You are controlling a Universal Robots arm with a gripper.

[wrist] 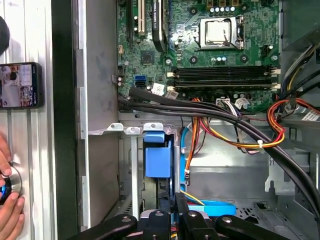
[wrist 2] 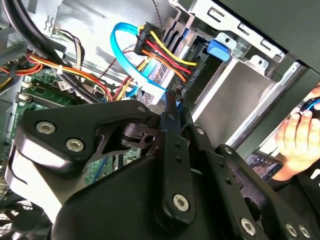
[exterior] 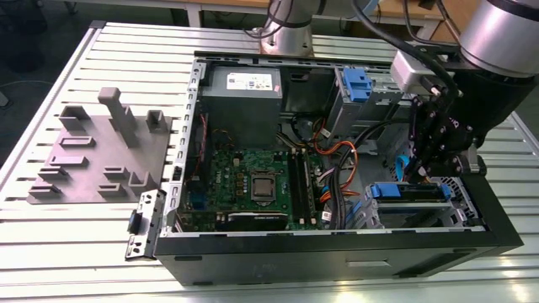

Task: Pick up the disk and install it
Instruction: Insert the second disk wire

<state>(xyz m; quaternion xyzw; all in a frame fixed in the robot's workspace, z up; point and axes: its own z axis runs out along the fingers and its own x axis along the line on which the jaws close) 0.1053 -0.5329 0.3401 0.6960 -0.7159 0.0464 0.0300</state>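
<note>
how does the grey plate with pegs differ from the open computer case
The plate is light grey and lies flat on the slatted table, with upright pegs. The case is black, much bigger and boxy, open on top and packed with a motherboard and cables. Both rest on the table, side by side.

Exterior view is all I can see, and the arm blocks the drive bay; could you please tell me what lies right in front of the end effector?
Observer: In the first wrist view, the end effector points at a blue plastic tab sitting in a bay slot.
Operator: Thank you. Is anyone close to the computer?
Observer: Yes. A person's hand is over the table, outside the case wall and near a phone.
Operator: And the cabling?
Observer: In the second wrist view, red, yellow and black wires run just beyond the end effector, with a blue flat cable looping beside them.
</note>
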